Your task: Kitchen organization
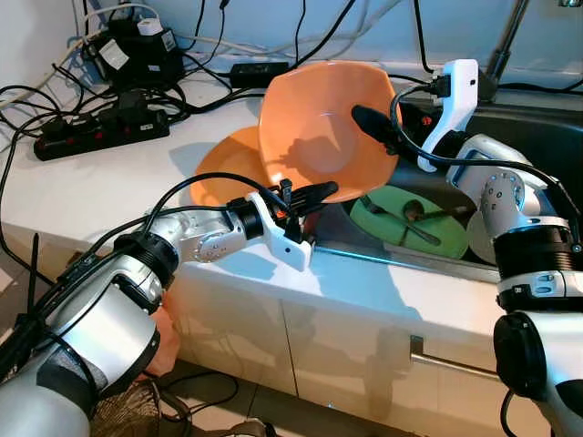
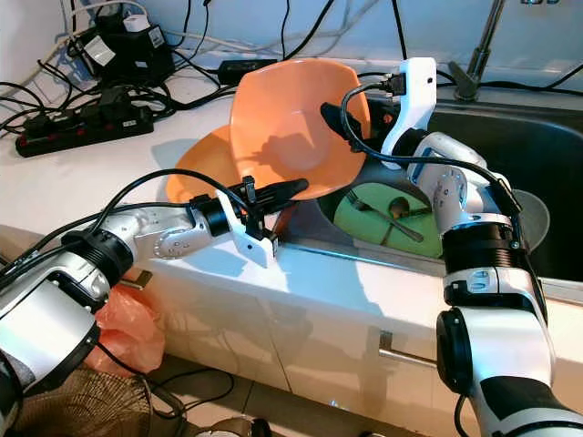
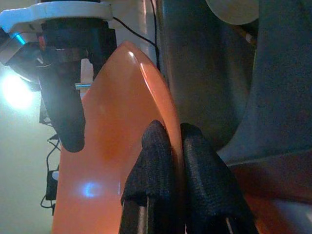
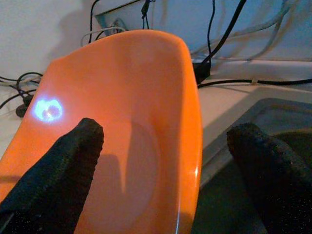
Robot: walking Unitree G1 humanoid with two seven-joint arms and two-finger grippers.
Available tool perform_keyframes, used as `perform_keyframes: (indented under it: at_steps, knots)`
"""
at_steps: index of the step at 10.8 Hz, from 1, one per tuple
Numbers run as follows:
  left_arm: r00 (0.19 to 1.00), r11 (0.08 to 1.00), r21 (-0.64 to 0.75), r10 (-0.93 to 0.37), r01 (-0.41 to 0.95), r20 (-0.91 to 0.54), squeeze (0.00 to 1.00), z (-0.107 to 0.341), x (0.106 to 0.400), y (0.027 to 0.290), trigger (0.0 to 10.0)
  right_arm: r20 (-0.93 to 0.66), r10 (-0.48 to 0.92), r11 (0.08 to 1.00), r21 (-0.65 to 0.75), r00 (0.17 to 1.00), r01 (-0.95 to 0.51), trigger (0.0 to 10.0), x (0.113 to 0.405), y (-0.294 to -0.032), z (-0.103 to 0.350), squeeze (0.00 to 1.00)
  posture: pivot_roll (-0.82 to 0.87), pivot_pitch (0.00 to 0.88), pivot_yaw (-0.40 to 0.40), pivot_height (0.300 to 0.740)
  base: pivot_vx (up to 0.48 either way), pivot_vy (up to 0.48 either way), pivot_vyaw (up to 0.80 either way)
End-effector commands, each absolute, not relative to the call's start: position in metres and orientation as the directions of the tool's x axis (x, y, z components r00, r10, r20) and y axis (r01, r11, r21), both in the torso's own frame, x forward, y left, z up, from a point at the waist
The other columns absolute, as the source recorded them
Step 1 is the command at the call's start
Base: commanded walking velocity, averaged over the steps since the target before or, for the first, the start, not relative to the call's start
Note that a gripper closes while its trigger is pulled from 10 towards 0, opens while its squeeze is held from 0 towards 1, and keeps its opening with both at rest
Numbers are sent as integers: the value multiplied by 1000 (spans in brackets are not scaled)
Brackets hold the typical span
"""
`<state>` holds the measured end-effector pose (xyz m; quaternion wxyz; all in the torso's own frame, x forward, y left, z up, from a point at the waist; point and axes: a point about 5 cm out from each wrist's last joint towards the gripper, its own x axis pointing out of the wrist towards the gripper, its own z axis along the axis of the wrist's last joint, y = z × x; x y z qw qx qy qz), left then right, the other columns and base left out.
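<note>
Left eye view, frame centre: left gripper (image 1: 314,194) pinching lower rim of orange bowl (image 1: 319,127), tilted over sink edge (image 1: 401,257). Right gripper (image 4: 165,161) spread wide, straddling rim. Tip: close right before left lets go.

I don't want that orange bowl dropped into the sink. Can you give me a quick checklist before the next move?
1. Left gripper pinches the orange bowl rim: ok.
2. Right gripper fingers astride the bowl's rim, open, not clamped: not ok.
3. Bowl tilted on edge over the sink border: not ok.
4. Green plate with cutlery lies below in the sink: not ok.
5. Second orange dish behind on the counter: ok.
6. Grip firmness: cannot tell.
</note>
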<state>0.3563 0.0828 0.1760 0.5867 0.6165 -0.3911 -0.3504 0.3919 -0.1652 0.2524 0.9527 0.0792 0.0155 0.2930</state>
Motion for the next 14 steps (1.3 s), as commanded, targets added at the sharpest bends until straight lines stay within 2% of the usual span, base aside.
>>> perform_keyframes:
  at_steps: [1,7,12,14]
  knots:
    - [414,19,992,-908,-123,69,0,189,358,78,0,-2,578,808,140,816,-572,0,395,-160,254,0,85,61,111,740,0,0,0]
    - [398,10,991,-915,-133,62,0,188,357,76,0,-172,586,809,164,792,-564,0,402,-165,249,0,82,68,111,740,0,0,0]
    - [396,4,991,-916,-135,57,0,186,356,77,0,-211,564,825,142,798,-546,0,406,-172,250,0,80,68,114,740,0,0,0]
    - [401,-7,992,-915,-129,45,0,185,357,77,0,-241,557,830,184,795,-526,0,405,-175,247,0,79,64,113,740,0,0,0]
